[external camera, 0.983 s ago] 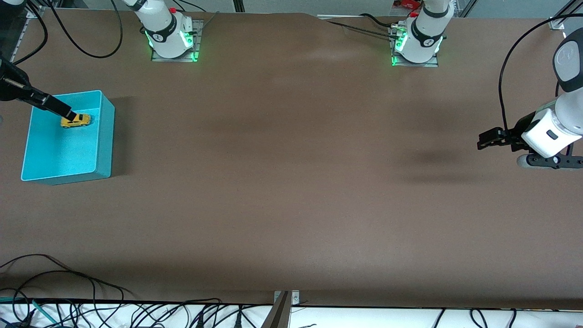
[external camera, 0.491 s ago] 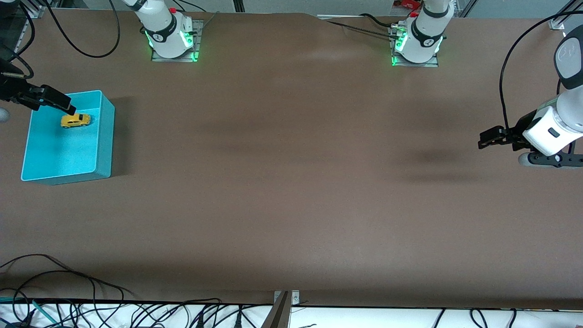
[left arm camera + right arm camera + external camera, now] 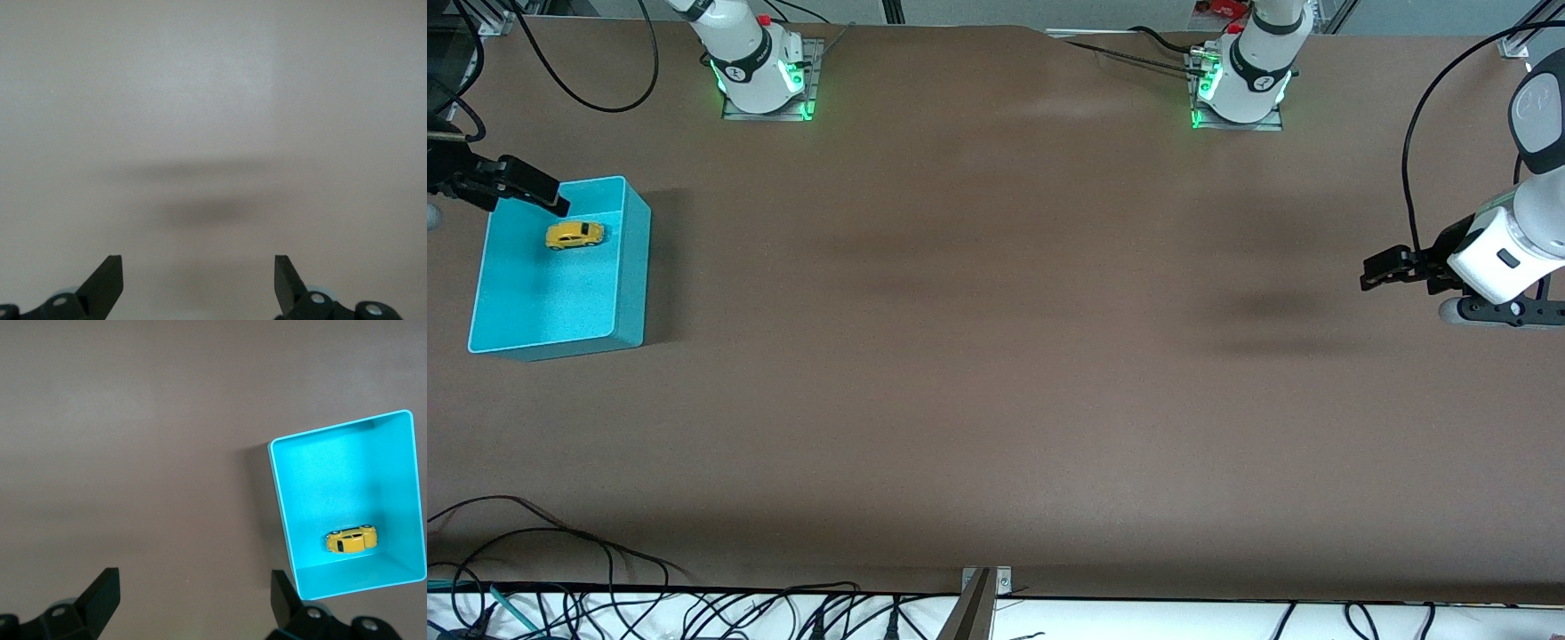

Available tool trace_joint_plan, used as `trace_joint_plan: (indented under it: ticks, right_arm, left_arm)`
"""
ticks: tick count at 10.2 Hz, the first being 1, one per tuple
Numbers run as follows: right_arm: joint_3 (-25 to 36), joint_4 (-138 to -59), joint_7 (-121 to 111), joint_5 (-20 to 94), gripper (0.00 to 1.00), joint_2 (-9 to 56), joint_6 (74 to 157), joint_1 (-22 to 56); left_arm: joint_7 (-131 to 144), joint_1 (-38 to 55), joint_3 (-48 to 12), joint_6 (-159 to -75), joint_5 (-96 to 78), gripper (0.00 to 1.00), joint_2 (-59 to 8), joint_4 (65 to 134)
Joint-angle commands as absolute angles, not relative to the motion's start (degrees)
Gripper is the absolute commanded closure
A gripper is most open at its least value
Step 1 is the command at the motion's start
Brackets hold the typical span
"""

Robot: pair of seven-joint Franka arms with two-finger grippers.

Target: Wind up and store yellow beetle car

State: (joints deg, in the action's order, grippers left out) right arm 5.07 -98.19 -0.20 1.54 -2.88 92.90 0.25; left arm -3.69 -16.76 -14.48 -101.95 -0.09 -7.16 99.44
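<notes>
the yellow beetle car (image 3: 575, 235) is a tiny toy with a rounded, glossy body, dark windows and small dark wheels. it lies inside the teal box (image 3: 631, 267), on the box floor near the wall that is farther from the front camera, and nothing touches it. in the right wrist view the car (image 3: 351, 540) shows its roof and one side, so i cannot tell if it stands on its wheels or leans on its side. the box is a rectangular open tub of smooth plastic with thin walls and rounded corners; it stands at the right arm's end of the counter (image 3: 996, 356), close to that edge.

the counter has a matt brown surface with a fine grain and some soft shadows.

the right gripper (image 3: 543, 194) hangs over the box corner that is farthest from the front camera, above the car and apart from it; its jaws are spread and empty. most of this arm is cut off by the picture edge. the left gripper (image 3: 1371, 271) waits over the bare counter at the left arm's end, with jaws spread and holding nothing.

many black cables (image 3: 560, 569) lie along the counter edge nearest to the front camera.
</notes>
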Motion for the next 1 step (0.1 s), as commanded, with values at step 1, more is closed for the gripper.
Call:
trace_joint_plan:
  ticks: [1]
  right_arm:
    - [4.8, -97.3, -1.1, 1.8, 0.00, -3.0, 91.4, 0.2]
  left_arm:
    - [-5.2, -17.1, -14.9, -101.3, -0.3, 0.00, -6.2, 99.1]
